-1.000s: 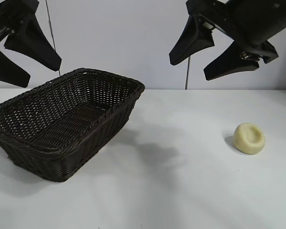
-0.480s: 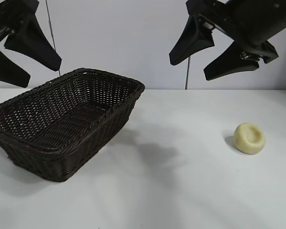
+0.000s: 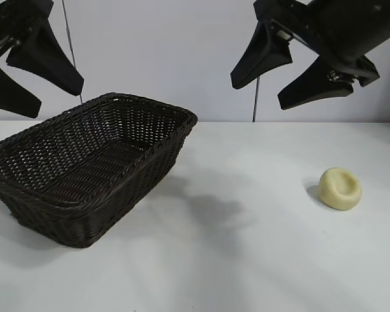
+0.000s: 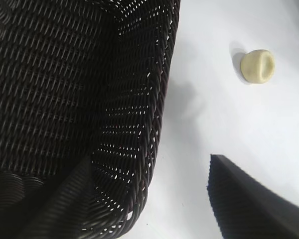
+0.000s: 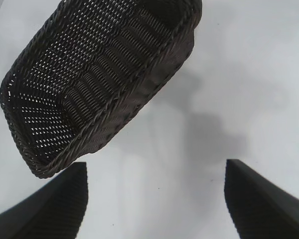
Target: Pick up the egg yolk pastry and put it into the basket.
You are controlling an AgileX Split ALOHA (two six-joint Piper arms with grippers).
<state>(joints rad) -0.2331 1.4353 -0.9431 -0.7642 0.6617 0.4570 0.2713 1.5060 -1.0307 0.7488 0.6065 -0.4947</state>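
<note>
The egg yolk pastry (image 3: 340, 188), a small pale yellow bun with a dimple, lies on the white table at the right; the left wrist view shows the pastry (image 4: 258, 65) well apart from the basket. The dark woven basket (image 3: 91, 166) sits at the left with nothing in it, and its rim (image 5: 139, 94) also shows in the right wrist view. My right gripper (image 3: 262, 96) hangs open high above the table, up and left of the pastry, its fingers (image 5: 55, 199) far apart over bare table. My left gripper (image 3: 57, 105) hangs open above the basket's left end.
The white table (image 3: 234, 260) spreads wide between the basket and the pastry. A plain pale wall stands behind, with two thin dark cables (image 3: 255, 97) hanging down it.
</note>
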